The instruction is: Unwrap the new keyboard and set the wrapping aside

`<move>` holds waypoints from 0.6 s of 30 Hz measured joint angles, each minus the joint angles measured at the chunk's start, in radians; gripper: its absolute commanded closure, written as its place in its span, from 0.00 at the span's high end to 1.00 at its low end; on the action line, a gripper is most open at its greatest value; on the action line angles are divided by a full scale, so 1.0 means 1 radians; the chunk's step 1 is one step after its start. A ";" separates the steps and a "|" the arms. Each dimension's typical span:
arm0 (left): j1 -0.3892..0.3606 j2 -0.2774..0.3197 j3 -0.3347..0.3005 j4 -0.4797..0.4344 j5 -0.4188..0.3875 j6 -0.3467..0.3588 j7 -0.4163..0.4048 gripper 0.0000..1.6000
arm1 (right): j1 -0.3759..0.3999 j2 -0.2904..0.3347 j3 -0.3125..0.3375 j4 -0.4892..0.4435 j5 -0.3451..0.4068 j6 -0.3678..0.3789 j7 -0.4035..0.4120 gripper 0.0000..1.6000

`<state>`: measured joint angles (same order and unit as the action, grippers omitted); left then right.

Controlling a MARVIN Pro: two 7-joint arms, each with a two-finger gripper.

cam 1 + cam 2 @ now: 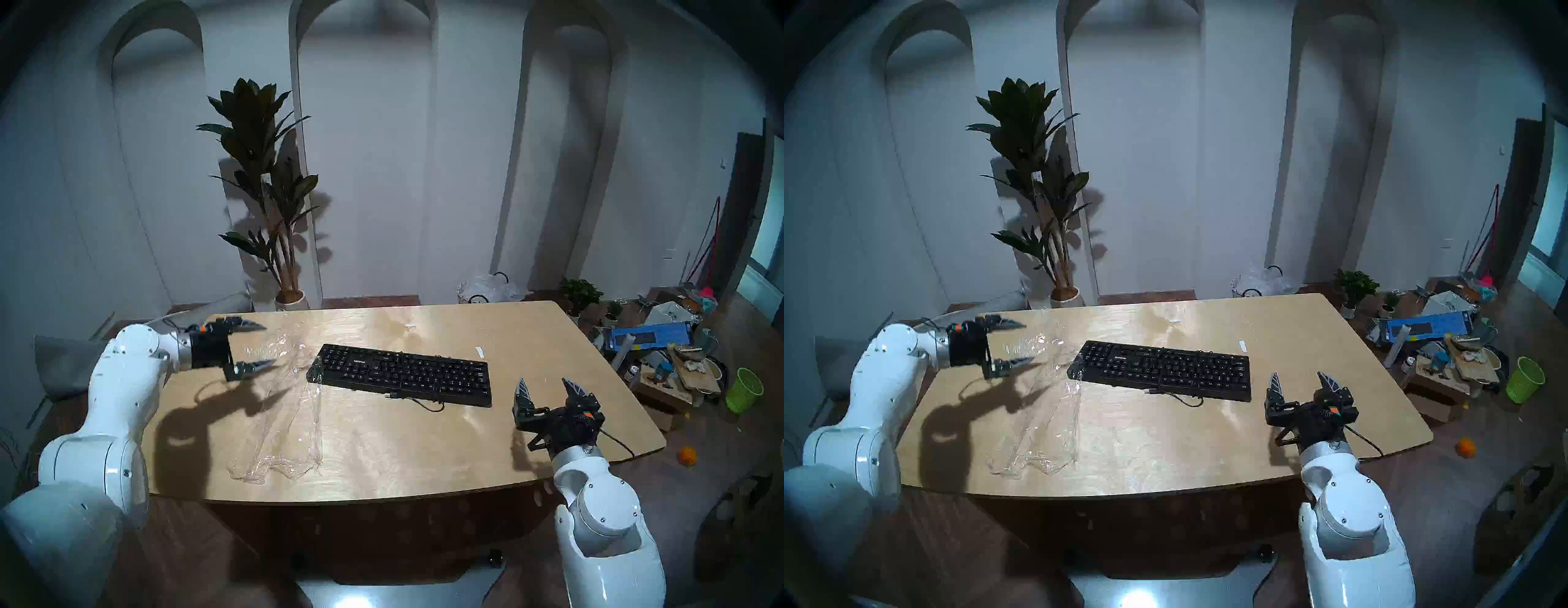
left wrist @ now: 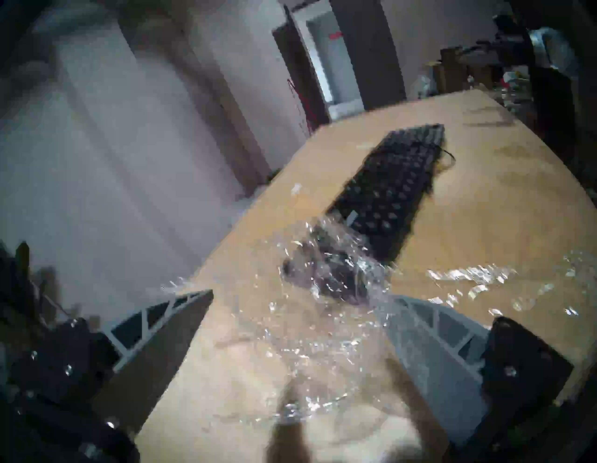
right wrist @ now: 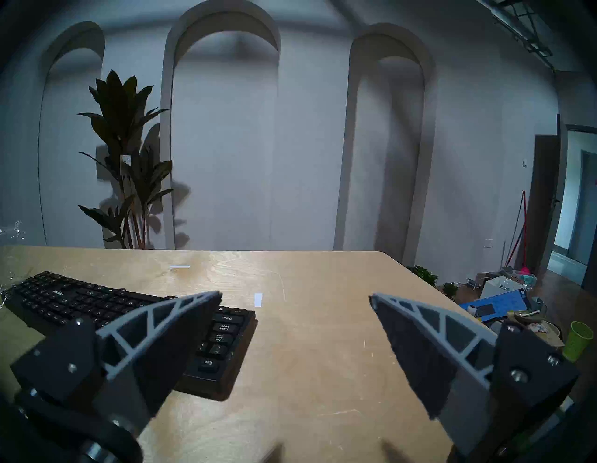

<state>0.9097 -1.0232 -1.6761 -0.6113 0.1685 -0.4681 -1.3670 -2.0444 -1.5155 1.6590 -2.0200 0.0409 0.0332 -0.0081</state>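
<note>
The black keyboard [image 1: 403, 373] lies flat near the middle of the wooden table [image 1: 424, 463], its thin cable [image 1: 424, 403] curling off the front edge. The clear crinkly wrapping [image 1: 288, 424] lies spread on the table to the keyboard's left, its edge still touching the keyboard's left end. My left gripper [image 1: 268, 344] is open and empty, hovering just above the wrapping's far end. My right gripper [image 1: 545, 384] is open and empty, off the keyboard's right end. The keyboard [image 2: 391, 194] and wrapping [image 2: 323, 284] also show in the left wrist view, and the keyboard [image 3: 97, 300] in the right wrist view.
Two small white strips [image 1: 480, 351] lie on the table behind the keyboard. A tall potted plant [image 1: 271, 204] stands behind the table. A heap of clear plastic with black handles [image 1: 488, 288], a blue box [image 1: 649, 335], a green bin [image 1: 743, 389] and clutter sit on the floor at the right.
</note>
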 measured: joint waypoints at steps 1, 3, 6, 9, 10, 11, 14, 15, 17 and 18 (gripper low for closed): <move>0.012 0.007 0.006 0.003 0.006 0.007 -0.008 1.00 | 0.002 -0.002 -0.010 -0.001 0.000 0.000 0.003 1.00; 0.034 0.019 0.016 0.005 0.016 0.019 -0.020 1.00 | 0.007 -0.007 -0.035 -0.004 0.001 0.000 0.010 1.00; 0.054 0.035 0.029 0.000 0.028 0.030 -0.033 1.00 | 0.020 -0.013 -0.088 -0.009 0.001 -0.001 0.026 1.00; 0.057 0.046 0.037 -0.013 0.035 0.035 -0.039 1.00 | 0.036 -0.012 -0.139 -0.012 0.001 0.000 0.042 1.00; 0.057 0.048 0.038 -0.018 0.036 0.036 -0.039 1.00 | 0.040 -0.011 -0.151 -0.012 0.001 0.000 0.046 1.00; 0.055 0.050 0.039 -0.024 0.037 0.036 -0.039 1.00 | 0.045 -0.008 -0.168 -0.012 0.001 0.000 0.052 1.00; 0.046 0.058 0.040 -0.049 0.037 0.037 -0.040 1.00 | 0.067 0.005 -0.228 -0.008 -0.002 0.001 0.071 1.00; 0.045 0.059 0.040 -0.053 0.036 0.037 -0.040 1.00 | 0.069 0.007 -0.236 -0.007 -0.002 0.001 0.073 1.00; 0.037 0.063 0.038 -0.069 0.033 0.037 -0.039 1.00 | 0.083 0.016 -0.275 0.000 -0.004 0.002 0.083 1.00; 0.033 0.064 0.037 -0.076 0.032 0.036 -0.038 1.00 | 0.089 0.021 -0.292 0.004 -0.005 0.002 0.088 1.00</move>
<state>0.9423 -0.9591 -1.6395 -0.6872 0.2006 -0.4320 -1.4050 -1.9550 -1.4949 1.3670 -2.0156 0.0356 0.0350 0.0797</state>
